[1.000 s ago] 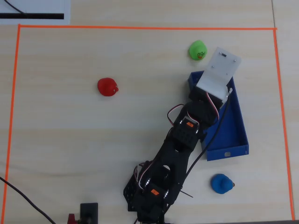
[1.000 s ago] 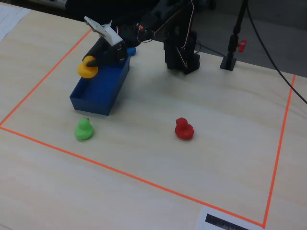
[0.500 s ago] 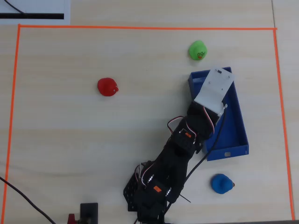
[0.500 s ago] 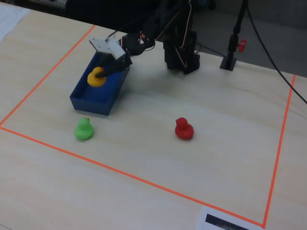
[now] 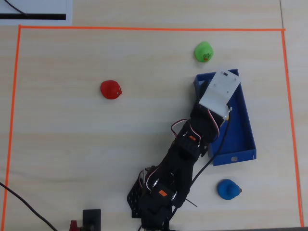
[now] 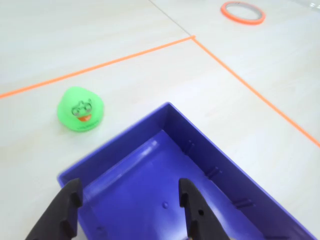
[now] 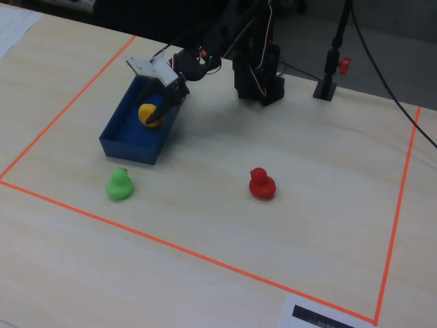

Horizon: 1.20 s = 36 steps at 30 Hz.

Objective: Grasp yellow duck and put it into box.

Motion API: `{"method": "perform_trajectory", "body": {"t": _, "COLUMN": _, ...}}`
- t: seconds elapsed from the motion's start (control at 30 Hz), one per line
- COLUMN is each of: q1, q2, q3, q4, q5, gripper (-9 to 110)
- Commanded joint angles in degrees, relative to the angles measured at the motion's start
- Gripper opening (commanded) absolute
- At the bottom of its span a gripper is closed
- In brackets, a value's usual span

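The yellow duck [image 7: 147, 113] lies inside the blue box [image 7: 130, 149] in the fixed view, partly behind a black finger [image 7: 156, 117]. It is hidden in the overhead and wrist views. My gripper [image 6: 127, 200] hangs over the box's end, jaws wide apart with nothing between them, only the box floor [image 6: 150, 195]. In the overhead view the white wrist plate [image 5: 219, 90] covers the gripper above the box [image 5: 243, 130].
A green duck [image 5: 203, 51] [image 6: 80, 110] [image 7: 119, 184] sits just beyond the box's end. A red duck [image 5: 111, 89] [image 7: 261, 184] is mid-table and a blue duck [image 5: 227, 189] sits beside the arm base. Orange tape [image 5: 144, 28] borders the area; a tape roll [image 6: 243, 12] lies outside.
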Motion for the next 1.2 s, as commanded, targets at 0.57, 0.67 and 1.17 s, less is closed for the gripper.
{"method": "perform_trajectory", "body": {"t": 0.57, "q1": -35.0, "q2": 62.1, "q3": 11.0, "q4": 67.0, "q5": 22.6, "gripper": 0}}
{"method": "perform_trajectory", "body": {"t": 0.67, "q1": -34.4, "q2": 66.8, "q3": 19.4, "q4": 70.2, "q5": 23.0, "gripper": 0}}
{"method": "perform_trajectory", "body": {"t": 1.17, "q1": -34.5, "q2": 75.4, "q3": 26.3, "q4": 96.2, "q5": 25.3, "gripper": 0}}
